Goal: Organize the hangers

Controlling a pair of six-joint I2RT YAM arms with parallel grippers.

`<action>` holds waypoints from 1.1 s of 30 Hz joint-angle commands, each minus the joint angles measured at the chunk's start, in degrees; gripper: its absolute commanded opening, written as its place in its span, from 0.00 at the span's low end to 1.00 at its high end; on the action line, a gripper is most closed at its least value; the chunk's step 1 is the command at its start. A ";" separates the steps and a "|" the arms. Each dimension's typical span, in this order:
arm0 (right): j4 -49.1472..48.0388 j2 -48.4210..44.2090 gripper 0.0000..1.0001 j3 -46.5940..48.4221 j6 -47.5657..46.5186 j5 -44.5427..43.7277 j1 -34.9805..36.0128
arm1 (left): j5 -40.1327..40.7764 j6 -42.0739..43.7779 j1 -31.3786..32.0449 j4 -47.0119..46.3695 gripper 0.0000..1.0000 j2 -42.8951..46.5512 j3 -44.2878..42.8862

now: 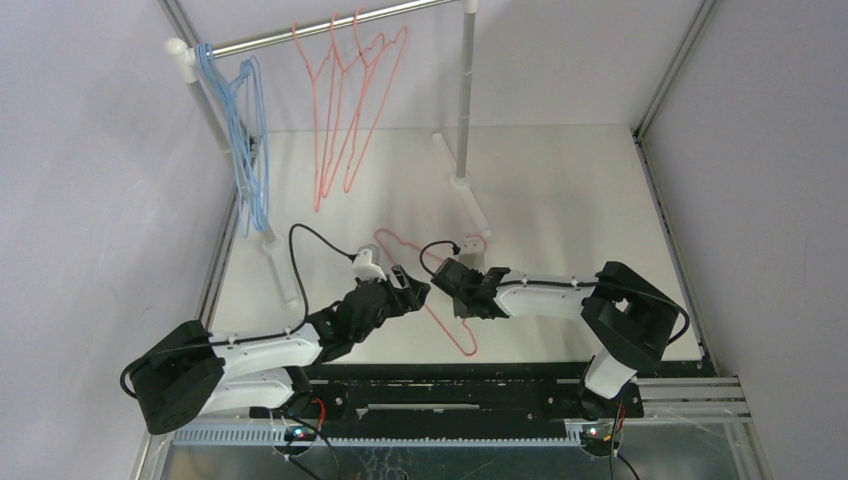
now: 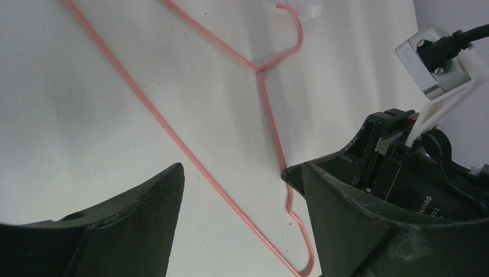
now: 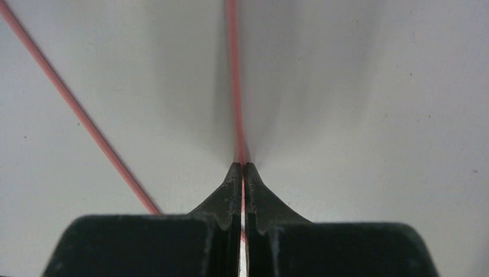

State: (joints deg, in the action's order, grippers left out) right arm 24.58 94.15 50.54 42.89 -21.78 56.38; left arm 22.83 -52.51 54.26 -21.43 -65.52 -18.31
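Note:
A pink-red wire hanger [image 1: 452,322] lies on the white table between my two grippers. My right gripper [image 1: 447,283] is shut on one of its wires, which runs between the closed jaws in the right wrist view [image 3: 242,167]. My left gripper [image 1: 418,291] is open, just left of the hanger; its fingers straddle the hanger's long wire and end loop [image 2: 230,190]. Several light blue hangers [image 1: 243,140] hang at the left end of the rail. Several pink-red hangers [image 1: 350,90] hang near the rail's middle.
The silver rail [image 1: 330,28] on silver posts [image 1: 466,100] stands at the back of the white table [image 1: 570,200], with its white feet [image 1: 478,215] reaching toward the middle. Grey walls close in left and right. A metal frame runs along the near edge.

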 commanded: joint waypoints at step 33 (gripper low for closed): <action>5.22 -11.55 0.00 6.24 -5.58 7.63 -0.22 | -4.44 -0.21 0.93 -15.17 0.76 -15.48 -5.01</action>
State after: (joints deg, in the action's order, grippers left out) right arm 30.37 85.17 54.17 38.65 -15.29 54.85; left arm 19.05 -53.93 54.89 -32.51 -79.46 -19.64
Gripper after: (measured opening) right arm 0.006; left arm 0.766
